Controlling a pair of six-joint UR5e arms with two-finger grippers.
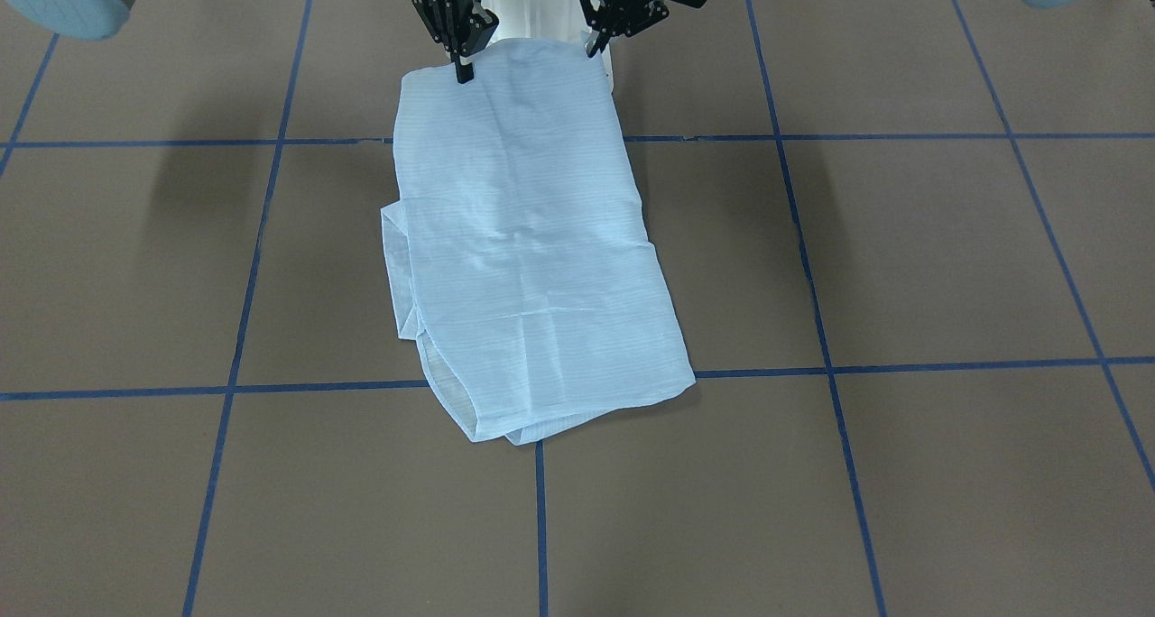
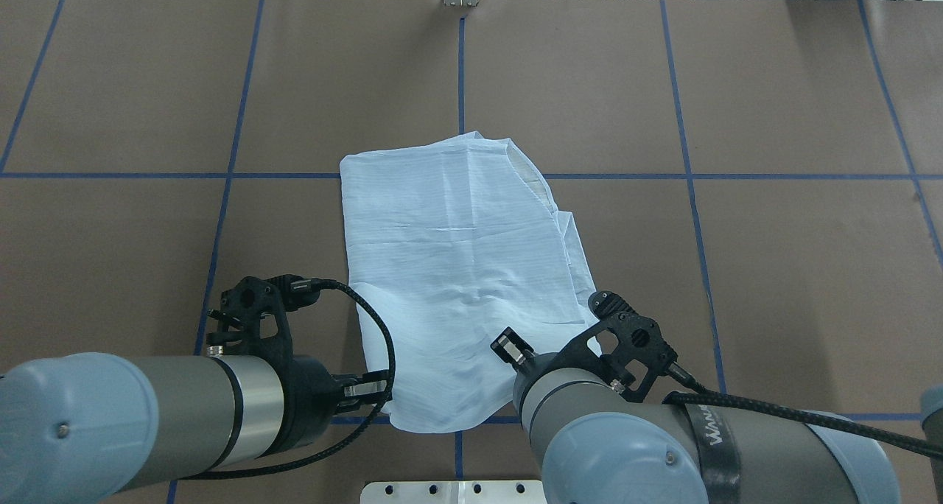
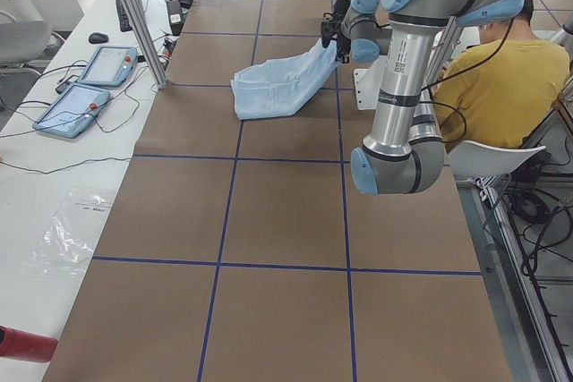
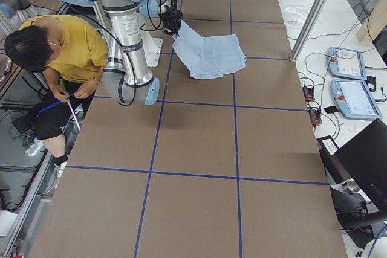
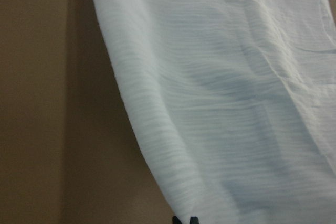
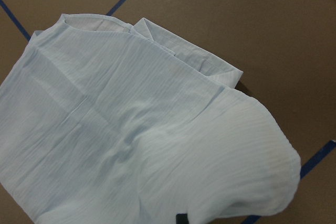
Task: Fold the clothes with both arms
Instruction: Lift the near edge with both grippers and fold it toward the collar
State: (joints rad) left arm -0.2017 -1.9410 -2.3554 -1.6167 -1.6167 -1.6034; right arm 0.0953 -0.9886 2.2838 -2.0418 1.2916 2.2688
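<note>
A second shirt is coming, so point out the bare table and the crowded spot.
Bare table lies both sides of the shirt and beyond its far edge. Crowded: the robot's side, where left gripper and right gripper pinch the shirt's edge.

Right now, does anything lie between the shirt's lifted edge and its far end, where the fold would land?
Nothing visible does. The left gripper and right gripper pinch the near edge of the shirt, and nothing lies on it ahead of them.
</note>
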